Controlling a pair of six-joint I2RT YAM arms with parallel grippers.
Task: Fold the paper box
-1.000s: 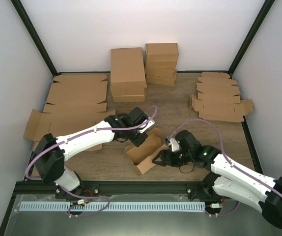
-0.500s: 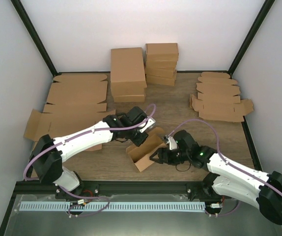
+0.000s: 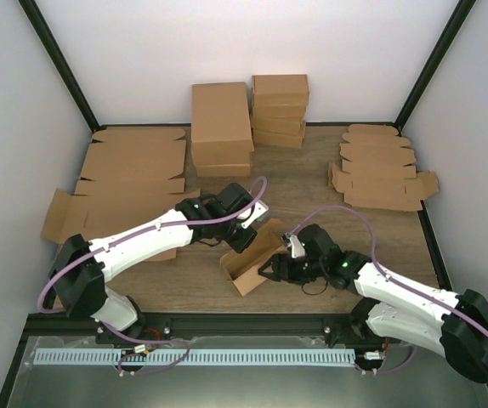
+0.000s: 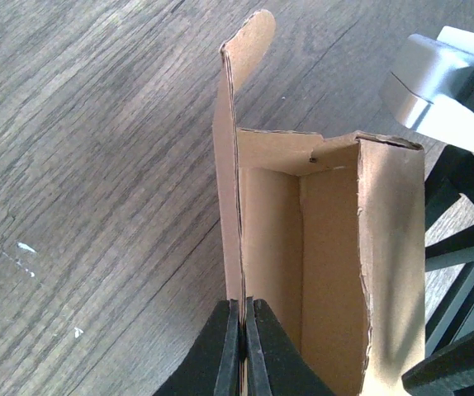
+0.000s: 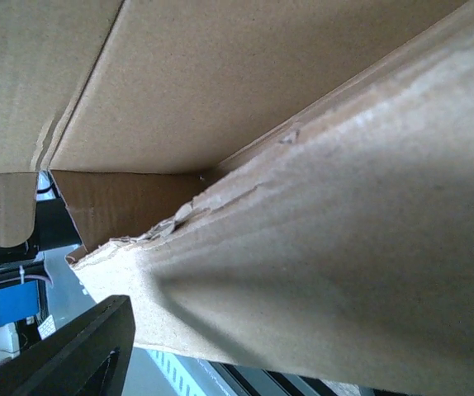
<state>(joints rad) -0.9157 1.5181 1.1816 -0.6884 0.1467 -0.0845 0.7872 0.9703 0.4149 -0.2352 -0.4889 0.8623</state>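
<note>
Right gripper [image 3: 271, 271] has advanced against the paper box [image 3: 249, 260], its fingers partly open; left gripper [image 4: 242, 318] fingers, pressed together, pinch one upright wall.

Robot lab cell: white walls [image 3: 227, 42], blk frame [image 3: 57, 59], wood table [image 3: 303, 178] w/ cardboard stacks [image 3: 280, 110].

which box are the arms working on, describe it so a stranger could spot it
On the wooden table, go to the near middle, where the left gripper and right gripper meet. The paper box lies between them: the only open-topped, half-formed carton, unlike the closed stacks and flat sheets around it.
</note>
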